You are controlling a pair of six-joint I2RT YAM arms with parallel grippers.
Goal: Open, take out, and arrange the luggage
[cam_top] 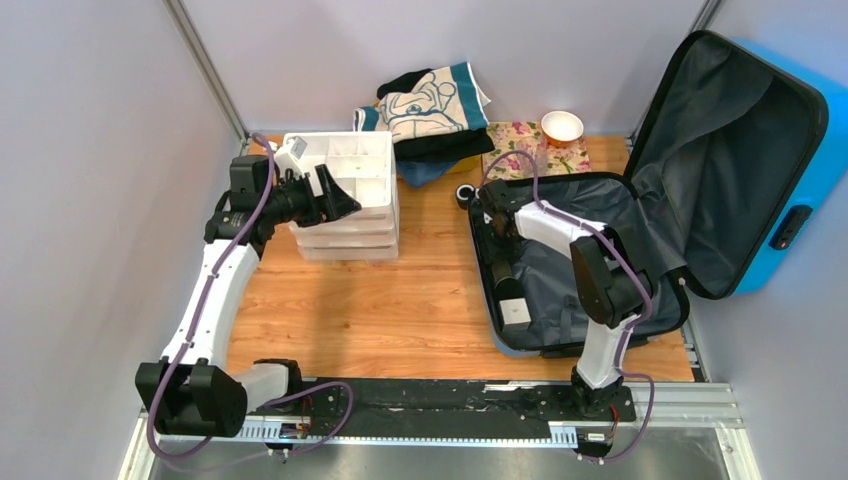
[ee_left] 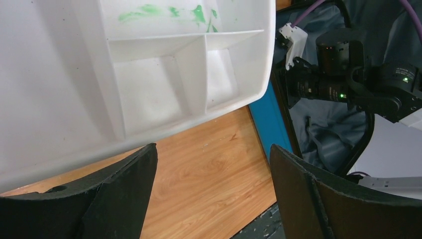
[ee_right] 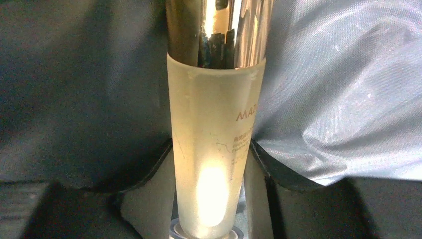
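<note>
The luggage, a bright-blue hard-shell case, lies open at the right; its lid leans up against the wall and its dark grey lining is exposed. My right gripper is down inside the left part of the base. In the right wrist view it is shut on a frosted bottle with a shiny metal cap, one finger against each side. My left gripper hangs open beside the top of a stack of white divided trays, and in the left wrist view nothing is between its fingers.
Folded clothes, a floral cloth and a small bowl lie at the back by the wall. A small dark round item stands next to the case's far left corner. A white-ended item lies in the case.
</note>
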